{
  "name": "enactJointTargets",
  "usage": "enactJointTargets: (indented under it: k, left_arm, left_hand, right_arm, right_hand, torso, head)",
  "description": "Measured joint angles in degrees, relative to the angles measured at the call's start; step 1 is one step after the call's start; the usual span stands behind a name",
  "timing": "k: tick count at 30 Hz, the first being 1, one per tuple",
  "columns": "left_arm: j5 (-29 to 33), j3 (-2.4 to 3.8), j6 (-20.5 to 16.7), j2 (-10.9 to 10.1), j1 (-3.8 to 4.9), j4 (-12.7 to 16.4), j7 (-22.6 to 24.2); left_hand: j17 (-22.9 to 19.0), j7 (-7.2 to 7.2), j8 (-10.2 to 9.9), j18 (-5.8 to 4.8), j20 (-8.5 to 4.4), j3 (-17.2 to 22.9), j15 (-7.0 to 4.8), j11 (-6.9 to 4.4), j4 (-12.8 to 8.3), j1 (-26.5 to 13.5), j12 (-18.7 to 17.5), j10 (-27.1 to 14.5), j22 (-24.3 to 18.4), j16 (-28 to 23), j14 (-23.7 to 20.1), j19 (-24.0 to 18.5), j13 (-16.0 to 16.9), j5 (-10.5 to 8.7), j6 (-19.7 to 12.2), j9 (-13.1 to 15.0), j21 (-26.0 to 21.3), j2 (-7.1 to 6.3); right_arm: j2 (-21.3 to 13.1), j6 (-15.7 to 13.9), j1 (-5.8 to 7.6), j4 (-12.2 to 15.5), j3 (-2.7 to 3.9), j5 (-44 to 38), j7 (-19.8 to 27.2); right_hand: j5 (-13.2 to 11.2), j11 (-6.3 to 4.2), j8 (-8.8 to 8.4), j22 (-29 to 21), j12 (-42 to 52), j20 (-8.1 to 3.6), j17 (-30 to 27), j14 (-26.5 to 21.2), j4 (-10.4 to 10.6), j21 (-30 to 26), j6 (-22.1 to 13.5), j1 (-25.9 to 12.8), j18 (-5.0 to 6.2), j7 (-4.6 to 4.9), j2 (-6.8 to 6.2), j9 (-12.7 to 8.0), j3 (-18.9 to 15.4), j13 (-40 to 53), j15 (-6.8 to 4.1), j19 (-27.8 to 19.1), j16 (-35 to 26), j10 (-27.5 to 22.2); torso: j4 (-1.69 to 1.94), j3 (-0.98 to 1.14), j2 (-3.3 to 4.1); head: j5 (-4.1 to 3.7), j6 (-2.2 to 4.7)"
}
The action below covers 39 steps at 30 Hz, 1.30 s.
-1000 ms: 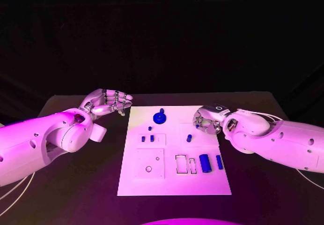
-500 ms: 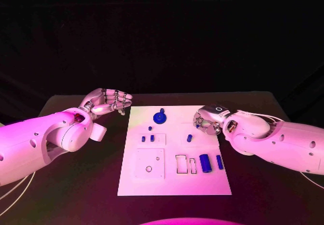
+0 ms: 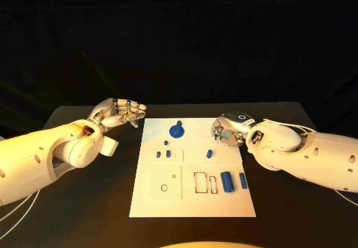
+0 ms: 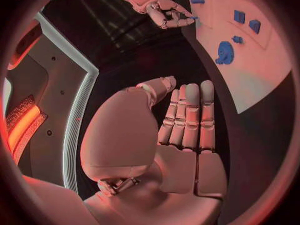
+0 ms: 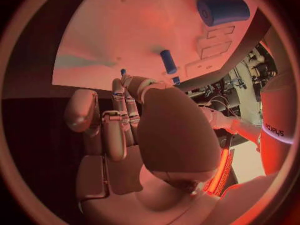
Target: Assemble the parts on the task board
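Right hand [image 3: 229, 132] pinches small blue part [image 5: 123, 72], seen from wrist; left hand [image 3: 119, 112] curled empty

You have one white task board [image 3: 192, 204] lying on one black table [image 3: 291, 217]. On the board you can count one blue gear-shaped part [image 3: 177, 130], one thick blue cylinder [image 3: 226, 182] and one slimmer blue rod [image 3: 242, 180]. There are four small blue pegs: a single peg [image 3: 165, 142], a left peg [image 3: 158, 154] and its neighbour peg [image 3: 168, 153] as a pair, and a lone peg [image 3: 209, 153]. One more blue bit [image 3: 217, 137] is partly hidden, so you cannot tell its kind. You also get two outlined slots [image 3: 200, 182], one square panel [image 3: 165, 181], and two hands: the left hand [image 3: 119, 112] and the right hand [image 3: 229, 132].
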Motion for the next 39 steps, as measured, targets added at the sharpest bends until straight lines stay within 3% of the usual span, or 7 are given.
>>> enactJointTargets:
  k: [7,16,25,31,39]
  left_arm:
    - [0.07,0.00,-0.02,0.06,0.00,-0.20,0.12]
    - [0.18,0.00,-0.03,0.30,-0.06,-0.30,0.24]
    - [0.38,-0.01,-0.05,0.57,-0.36,-0.09,0.35]
    - [0.54,-0.02,-0.09,0.84,-0.56,0.25,0.40]
    - [0.82,-0.02,-0.14,1.15,-0.64,0.59,0.46]
  left_hand:
    - [0.00,0.00,-0.01,0.00,0.00,0.00,0.00,0.00,0.00,0.00,0.00,-0.42,0.00,0.00,0.00,0.00,-0.07,0.00,0.00,0.00,0.00,0.00]
    - [0.00,0.00,-0.04,0.00,0.00,0.00,0.00,0.00,0.00,0.00,0.00,-0.41,-0.03,0.00,0.00,0.00,-0.07,0.00,0.00,0.00,0.00,0.00]
    - [0.01,0.00,-0.05,0.00,0.00,0.00,0.00,0.00,0.00,0.00,0.00,-0.41,-0.04,0.00,0.00,0.00,-0.07,0.00,0.00,0.01,0.00,0.00]
    - [-0.04,0.20,-0.05,0.00,0.00,0.00,0.00,0.00,0.00,0.00,0.00,-0.41,-0.04,0.00,0.00,0.00,-0.07,0.00,-0.21,0.00,0.00,0.00]
    - [-0.04,0.20,-0.05,0.00,0.00,0.00,0.00,0.20,0.00,0.00,-0.01,-0.61,-0.04,0.00,0.00,0.00,-0.06,0.00,-0.21,0.00,0.00,0.00]
  right_arm:
    - [-1.26,-1.37,0.69,2.14,0.26,0.18,0.03]
    - [-1.43,-3.08,0.61,7.98,0.38,1.17,0.23]
    - [1.77,-4.71,-2.46,12.13,0.31,1.03,0.52]
    - [4.70,-5.37,-5.32,12.15,0.19,0.32,0.63]
    - [7.92,-5.47,-7.99,10.76,-0.10,-0.56,0.75]
  right_hand:
    - [-0.19,0.00,-0.01,0.19,0.00,0.00,0.00,0.00,-0.15,0.00,0.00,-0.07,0.01,0.00,-0.08,0.00,0.14,0.00,0.00,0.00,0.00,0.00]
    - [-0.32,0.00,-0.02,0.19,0.00,0.00,0.00,0.00,-0.38,0.00,-0.01,-0.07,0.04,0.00,-0.09,-0.03,0.37,-0.02,0.01,-0.01,0.00,0.00]
    - [-0.43,0.00,0.16,0.18,0.00,0.00,0.00,-0.20,-0.55,0.00,-0.03,-0.22,0.07,-0.02,-0.25,-0.01,0.54,-0.05,-0.19,-0.01,0.00,0.00]
    - [-0.44,0.00,0.15,0.18,-0.01,0.00,-0.01,-0.20,-0.70,0.00,-0.11,-0.22,0.08,-0.10,-0.25,0.05,0.68,-0.08,-0.19,-0.01,0.00,0.00]
    - [-0.26,0.00,0.14,0.17,-0.08,0.00,0.04,-0.20,-0.86,0.00,-0.12,-0.29,0.11,-0.11,-0.33,0.06,0.84,-0.24,-0.19,-0.01,0.00,0.00]
  torso:
    - [-0.01,0.00,0.02]
    - [-0.03,0.00,0.05]
    - [-0.03,-0.04,0.01]
    - [0.01,-0.07,0.02]
    - [0.01,-0.08,0.10]
  head:
    - [0.04,-0.04]
    - [0.64,-0.14]
    - [2.41,-0.74]
    - [3.66,-1.10]
    - [4.74,-1.62]
